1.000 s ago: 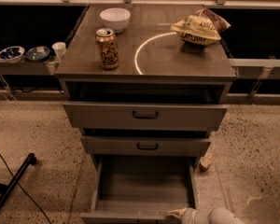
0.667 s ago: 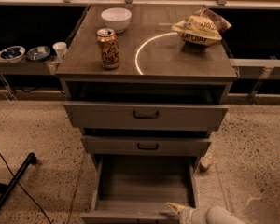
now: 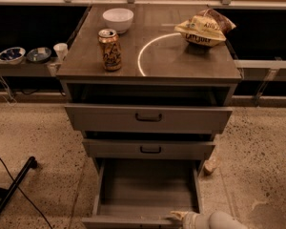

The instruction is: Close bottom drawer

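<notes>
The grey-brown, flat-fronted bottom drawer (image 3: 148,190) is the lowest drawer of the grey-brown three-drawer cabinet (image 3: 150,119). It stands pulled far out of the cabinet, with its interior exposed. The pale end effector (image 3: 179,217) sits low at the cabinet's front right, against the drawer's front top edge. Its open or closed state cannot be told. The cabinet's tabletop (image 3: 171,58) carries an orange drink can (image 3: 109,49), a white bowl (image 3: 118,19) and a yellow crisp bag (image 3: 203,30).

The gripper (image 3: 177,217) sits at the front edge of the pulled-out bottom drawer (image 3: 148,187).
</notes>
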